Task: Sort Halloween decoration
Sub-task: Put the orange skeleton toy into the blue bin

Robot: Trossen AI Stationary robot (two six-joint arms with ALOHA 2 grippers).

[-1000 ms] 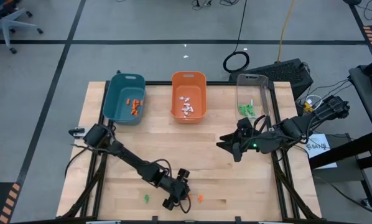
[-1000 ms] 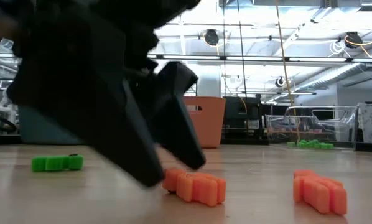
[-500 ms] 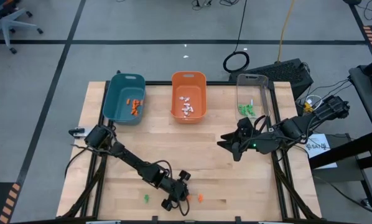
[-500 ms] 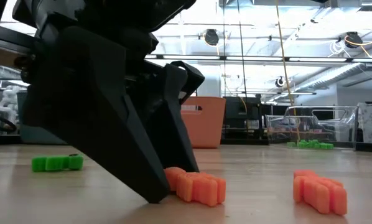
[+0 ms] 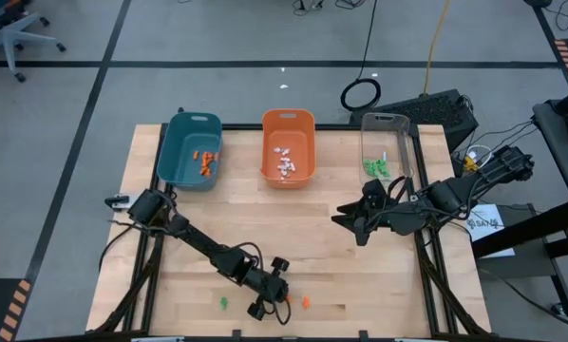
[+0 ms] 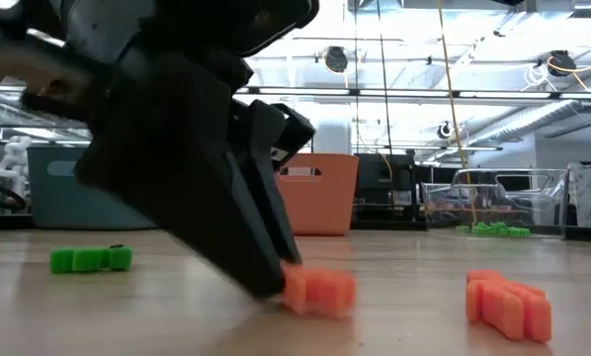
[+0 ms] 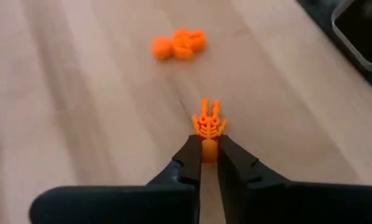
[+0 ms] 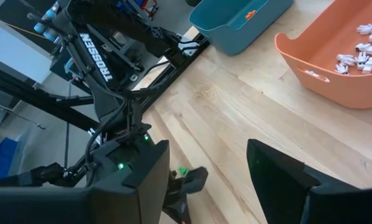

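- Pale wooden desk (image 5: 350, 275), planked with visible grain, stands on a grey floor crossed by dark tape lines.
- Along the far edge sit three bins: teal bin (image 5: 190, 150) with small orange pieces, orange bin (image 5: 288, 146) with white pieces, clear bin (image 5: 388, 144) with green pieces. All three are smooth plastic with rounded corners.
- Left pincer (image 5: 274, 302) is low at the near edge, roughly mid-width. Its dark, tapered fingers (image 7: 189, 163) are clenched on an orange skeleton trinket (image 7: 208, 126): ribbed, knobbly plastic, gripped at one end, the rest sticking out past the tips. In the low view the trinket lies at desk level.
- A second orange trinket (image 7: 178, 44), lumpy and rounded, lies just beyond on the desk, apart from the gripped one.
- A green trinket (image 6: 91, 259), segmented and blocky, lies near the near edge, toward the left corner from the left pincer.
- Right pincer (image 5: 346, 218) hovers over the right half of the desk, near the clear bin, fingers spread wide and holding nothing.
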